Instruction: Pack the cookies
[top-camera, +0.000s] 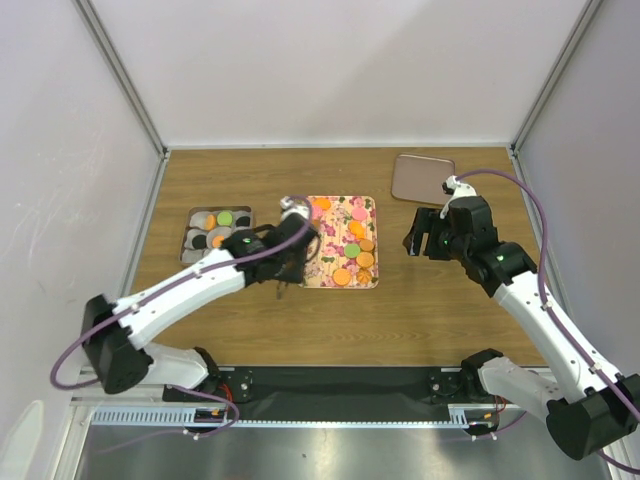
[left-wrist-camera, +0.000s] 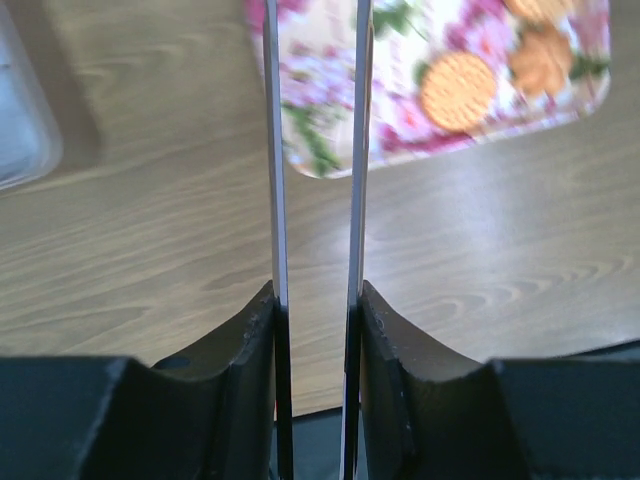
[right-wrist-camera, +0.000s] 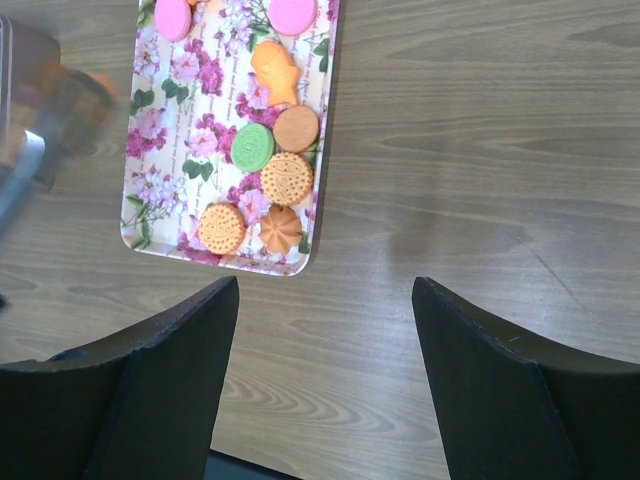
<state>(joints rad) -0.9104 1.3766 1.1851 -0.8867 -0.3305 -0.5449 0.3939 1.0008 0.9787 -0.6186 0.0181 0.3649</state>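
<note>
Several cookies (top-camera: 356, 252), orange, green and pink, lie on a flowered tray (top-camera: 332, 238) at mid-table. More cookies (top-camera: 224, 219) sit in a grey box (top-camera: 193, 243) to its left. My left gripper (top-camera: 296, 243) is shut on a pair of thin metal tongs (left-wrist-camera: 276, 160). Their two blades run out over the tray's near-left corner (left-wrist-camera: 330, 150), with a gap between them; the tips are out of the wrist view. An orange cookie (left-wrist-camera: 458, 90) lies right of the blades. My right gripper (right-wrist-camera: 325, 290) hangs open above bare wood, right of the tray (right-wrist-camera: 160, 190) and its cookies (right-wrist-camera: 286, 178).
A brownish lid (top-camera: 422, 178) lies flat at the back right, behind the right arm. The box's pale rim (left-wrist-camera: 25, 130) shows at the left edge of the left wrist view. White walls with metal posts close off three sides.
</note>
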